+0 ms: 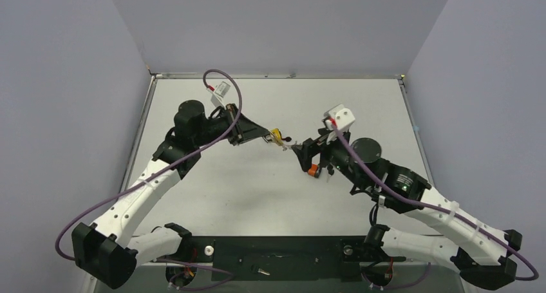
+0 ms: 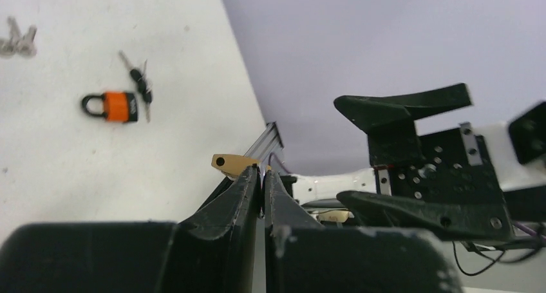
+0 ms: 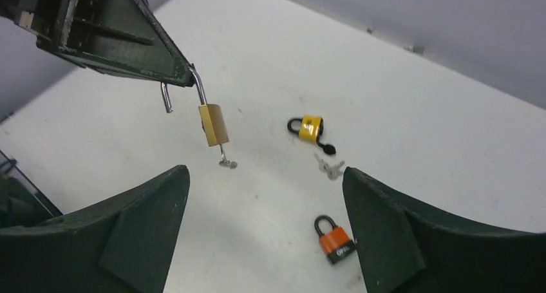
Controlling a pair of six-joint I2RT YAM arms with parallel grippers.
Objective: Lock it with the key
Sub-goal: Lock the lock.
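Note:
My left gripper is shut on the silver shackle of a brass padlock and holds it hanging above the table. The shackle is open, with one end free. The small silver key sticks out of the bottom of the padlock's body. In the left wrist view the shut fingers hide all but a brass corner of the padlock. My right gripper is open and empty. It faces the hanging padlock from a short way off and also shows in the top view.
A yellow padlock with a black shackle lies on the table with a black-headed key beside it. Loose silver keys lie near it. An orange padlock lies under my right gripper. A bunch of keys lies next to it.

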